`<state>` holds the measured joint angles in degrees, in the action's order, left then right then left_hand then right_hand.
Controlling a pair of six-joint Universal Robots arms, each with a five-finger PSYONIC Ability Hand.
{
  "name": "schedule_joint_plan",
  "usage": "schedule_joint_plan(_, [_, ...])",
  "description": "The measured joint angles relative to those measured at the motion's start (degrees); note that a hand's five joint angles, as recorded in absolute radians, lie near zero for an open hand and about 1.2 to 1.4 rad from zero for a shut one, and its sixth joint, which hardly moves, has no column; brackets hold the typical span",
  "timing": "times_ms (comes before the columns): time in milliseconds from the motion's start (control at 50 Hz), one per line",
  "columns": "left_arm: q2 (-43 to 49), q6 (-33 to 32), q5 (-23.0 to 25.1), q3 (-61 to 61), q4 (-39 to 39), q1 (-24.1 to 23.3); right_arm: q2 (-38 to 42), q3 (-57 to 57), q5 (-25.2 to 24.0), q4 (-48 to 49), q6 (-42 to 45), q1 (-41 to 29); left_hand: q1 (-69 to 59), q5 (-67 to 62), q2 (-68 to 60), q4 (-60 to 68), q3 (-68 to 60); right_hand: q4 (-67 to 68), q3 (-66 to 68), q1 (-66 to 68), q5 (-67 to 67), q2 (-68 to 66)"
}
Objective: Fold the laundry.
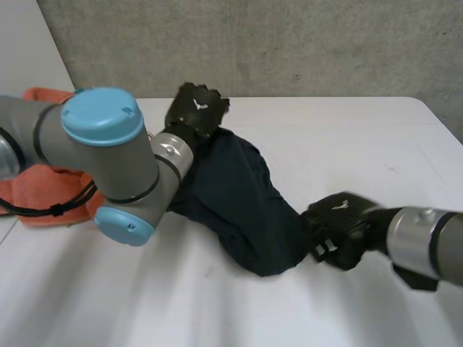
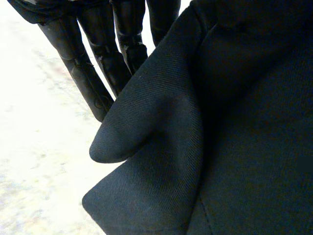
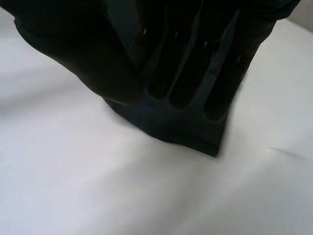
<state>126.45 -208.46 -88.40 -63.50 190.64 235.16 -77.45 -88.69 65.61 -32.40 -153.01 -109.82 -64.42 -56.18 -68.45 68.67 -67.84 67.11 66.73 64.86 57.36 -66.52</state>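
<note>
A dark navy cloth (image 1: 239, 199) hangs between my two hands above the white table (image 1: 347, 137). My left hand (image 1: 195, 108) sits at the cloth's far end. In the left wrist view its fingers (image 2: 98, 63) reach down beside a raised fold of the cloth (image 2: 220, 147), which runs up into the palm. My right hand (image 1: 340, 225) is at the cloth's near right end. In the right wrist view its fingers (image 3: 195, 63) curl over the cloth's edge (image 3: 190, 139) and pinch it just above the table.
An orange cloth (image 1: 43, 191) lies crumpled at the table's left side, partly behind my left arm (image 1: 108, 152). A grey wall (image 1: 289, 43) stands behind the table's far edge.
</note>
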Motion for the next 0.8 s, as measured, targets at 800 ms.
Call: schedule_joint_plan(800, [-19.22, 5.45, -3.29, -28.32, -1.72, 14.75, 31.71, 34.34, 0.17, 24.23, -0.09, -5.87, 50.67, 52.85, 55.12, -55.46, 54.04, -48.83, -48.86, -45.86, -50.99, 47.87])
